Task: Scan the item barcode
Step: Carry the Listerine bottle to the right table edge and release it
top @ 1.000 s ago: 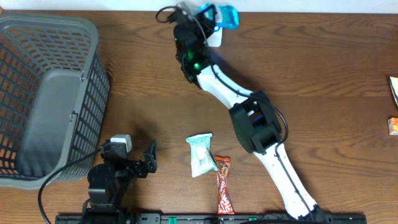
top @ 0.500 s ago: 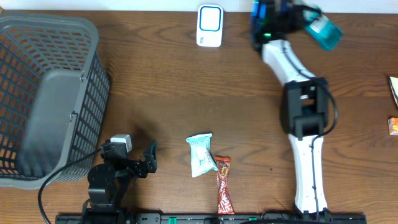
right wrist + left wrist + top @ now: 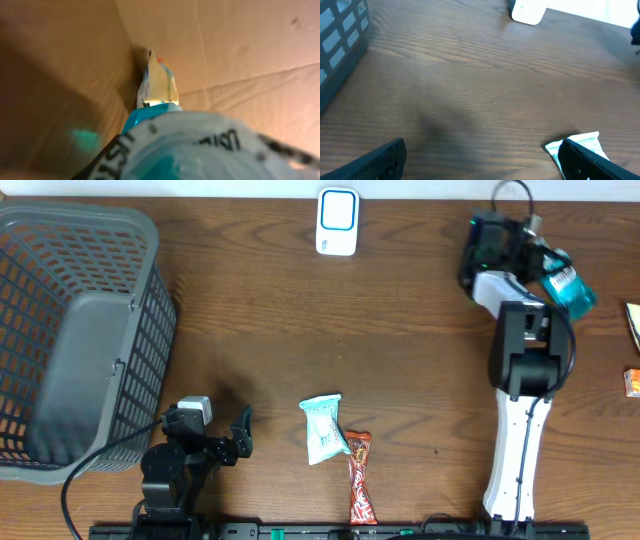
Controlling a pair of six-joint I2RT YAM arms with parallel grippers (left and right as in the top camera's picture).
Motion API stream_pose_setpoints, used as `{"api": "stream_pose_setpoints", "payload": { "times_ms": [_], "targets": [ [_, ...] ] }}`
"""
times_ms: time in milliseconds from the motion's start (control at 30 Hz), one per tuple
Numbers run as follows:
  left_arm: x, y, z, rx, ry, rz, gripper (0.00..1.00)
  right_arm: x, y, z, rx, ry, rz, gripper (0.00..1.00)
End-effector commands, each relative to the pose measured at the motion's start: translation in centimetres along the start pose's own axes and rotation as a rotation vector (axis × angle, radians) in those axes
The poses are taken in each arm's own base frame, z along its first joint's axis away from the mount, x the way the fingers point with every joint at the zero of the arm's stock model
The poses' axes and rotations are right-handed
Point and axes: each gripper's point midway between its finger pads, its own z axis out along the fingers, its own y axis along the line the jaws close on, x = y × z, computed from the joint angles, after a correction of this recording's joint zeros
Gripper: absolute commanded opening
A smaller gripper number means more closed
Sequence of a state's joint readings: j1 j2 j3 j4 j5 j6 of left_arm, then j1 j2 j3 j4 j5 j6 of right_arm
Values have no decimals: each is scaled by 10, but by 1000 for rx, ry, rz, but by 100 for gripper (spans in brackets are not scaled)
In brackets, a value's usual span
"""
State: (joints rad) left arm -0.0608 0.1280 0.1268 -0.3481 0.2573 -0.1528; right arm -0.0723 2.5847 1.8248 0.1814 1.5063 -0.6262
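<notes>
the surface [image 3: 250, 330] is dark brown wood with a strong grain. a thin pale strip runs along its far edge in the overhead view.

the right arm reaches to the far right corner. there the right pincer [image 3: 550, 275] is clamped on the teal bottle [image 3: 570, 288], which is up off the wood and well to the right of the white scanner [image 3: 338, 222]. the scanner lies flat at the far edge near the middle. from the right wrist, the teal bottle [image 3: 185, 145] fills the lower frame. its white end points at tan, creased panels; i cannot tell what they are.

the left pincer [image 3: 235, 442] sits low at the near left with its fingers wide apart, nothing between them. in the left wrist view its two dark fingertips frame bare wood.

a grey mesh basket [image 3: 155, 340] stands at the left edge. a pale packet [image 3: 322, 428] lies near the middle front, and a red-brown bar [image 3: 359, 477] lies just beside it, closer to the near edge. at the right edge, partly cut off, lie a yellowish item [image 3: 634, 325] and a small orange box [image 3: 632, 382].
</notes>
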Motion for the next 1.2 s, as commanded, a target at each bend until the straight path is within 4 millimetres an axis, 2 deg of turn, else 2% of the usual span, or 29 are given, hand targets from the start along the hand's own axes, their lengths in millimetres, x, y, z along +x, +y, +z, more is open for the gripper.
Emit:
{"api": "stream_pose_setpoints", "payload": {
  "times_ms": [0,233,300,333,467,600,767,900,967,1167],
  "targets": [
    [6,0,0,3,20,-4,97,8,-25,22,47,58,121,35],
    [6,0,0,3,20,-4,96,16,-33,48,75,99,226,74],
    [6,0,0,3,20,-4,96,15,-36,51,83,105,255,79],
    [6,0,0,3,20,-4,96,15,-38,52,92,111,273,85],
    [6,0,0,3,20,-4,96,8,-53,48,116,119,357,95],
    [6,0,0,3,20,-4,97,-12,-74,26,96,82,448,99],
    [6,0,0,3,20,-4,96,-41,-125,-36,23,-17,683,99],
    [6,0,1,3,21,-4,96,-61,-179,-84,-45,-86,816,99],
    [6,0,0,3,20,-4,96,-67,-215,-107,-82,-122,879,99],
    [6,0,0,3,20,-4,96,-77,-343,-172,-184,-308,996,99]
  ]
}}
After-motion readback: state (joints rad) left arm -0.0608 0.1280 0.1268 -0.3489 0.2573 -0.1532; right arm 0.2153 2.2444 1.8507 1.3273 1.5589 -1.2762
